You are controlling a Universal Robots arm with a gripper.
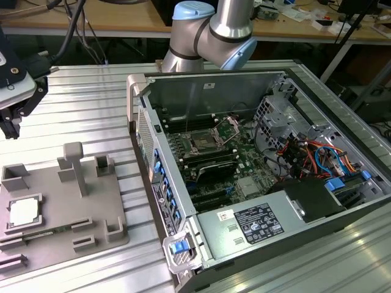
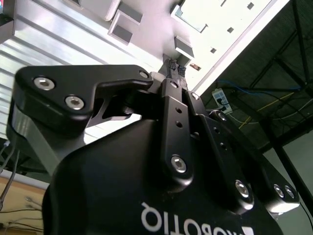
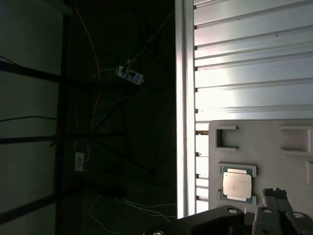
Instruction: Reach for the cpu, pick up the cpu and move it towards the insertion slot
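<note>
Spotting cpu (image 1: 24,212) seated in the grey fixture (image 1: 91,204) in the exterior view, insertion slot (image 1: 201,144) well apart from it, inside the open case (image 1: 208,91). Second wrist view: gripper (image 2: 176,67) pressed together, empty. First wrist view: hovering near the fixture's cpu.

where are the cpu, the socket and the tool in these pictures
cpu (image 1: 24,212): exterior view, middle of its silvery top plate
socket (image 1: 201,145): exterior view, dark centre inside the metal frame
tool (image 3: 275,192): first wrist view, midway between its fingertips
</note>
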